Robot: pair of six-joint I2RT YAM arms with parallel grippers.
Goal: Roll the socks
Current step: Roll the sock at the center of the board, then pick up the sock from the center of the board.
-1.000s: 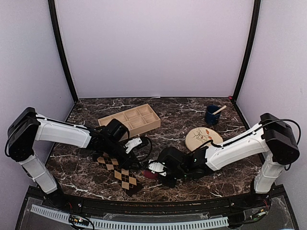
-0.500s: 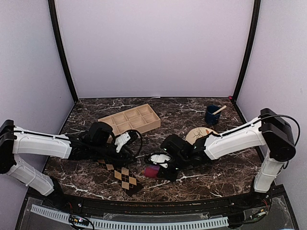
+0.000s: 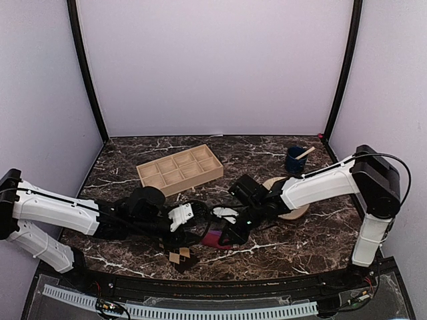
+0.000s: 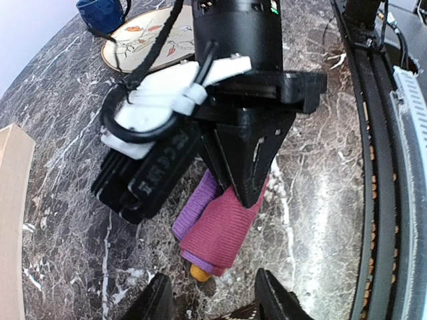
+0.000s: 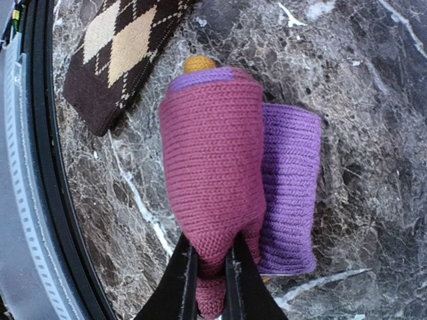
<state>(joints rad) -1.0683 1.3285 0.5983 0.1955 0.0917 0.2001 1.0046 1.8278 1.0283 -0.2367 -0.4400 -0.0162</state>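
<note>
Right claw pinching end of rolled maroon sock on table. Left claw spread, facing roll. Argyle sock lies just beside.

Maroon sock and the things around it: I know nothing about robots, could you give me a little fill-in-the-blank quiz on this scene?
The right gripper is shut on the maroon sock, whose ribbed band alongside is ___. The brown sock near it bears tan ___. The blue cup stands toward the far ___ corner of the table.
Missing words: purple; diamonds; right.
</note>
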